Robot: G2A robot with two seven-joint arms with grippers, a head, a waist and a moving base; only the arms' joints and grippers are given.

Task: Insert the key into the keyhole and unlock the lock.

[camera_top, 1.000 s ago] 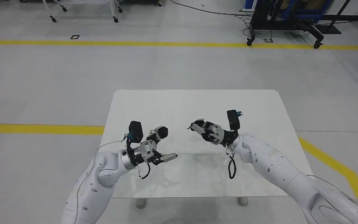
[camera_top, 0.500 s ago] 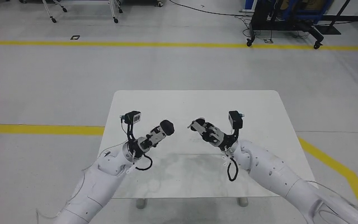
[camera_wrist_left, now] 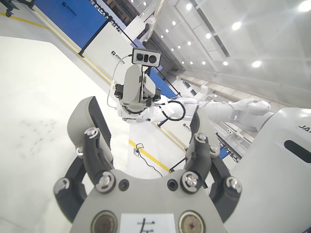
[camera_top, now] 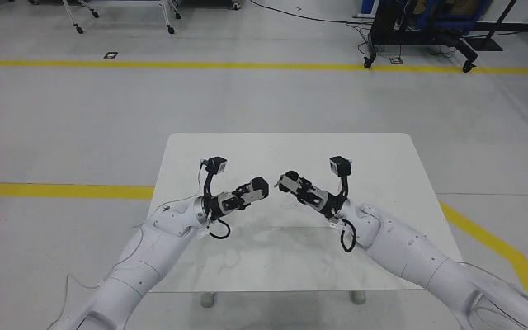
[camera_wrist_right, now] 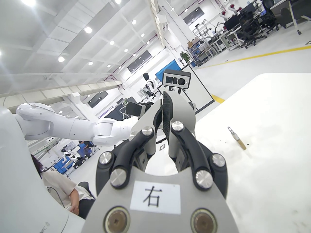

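My left gripper (camera_wrist_left: pixel 145 122) (camera_top: pixel 257 186) is held above the middle of the white table (camera_top: pixel 371 157), open, with nothing between its fingers. It faces my right gripper (camera_wrist_right: pixel 162 112) (camera_top: pixel 285 181), which hangs a short way off with its tips pointing back at it. The right fingers are pressed together, and a thin piece, likely the key, sticks out from between their tips. In the left wrist view the right gripper (camera_wrist_left: pixel 142 86) appears edge-on, fingers together. A small slim tan piece with a metal tip (camera_wrist_right: pixel 237 138) lies flat on the table beside the right gripper.
Faint dark scuff marks (camera_wrist_left: pixel 36 134) dot the tabletop. Grey floor with yellow lines (camera_top: pixel 247 64) surrounds the table. A seated person (camera_wrist_right: pixel 60 187) is off to the side behind the arms.
My left gripper has swung toward the centre, turning to face the right gripper. The right gripper has barely moved.
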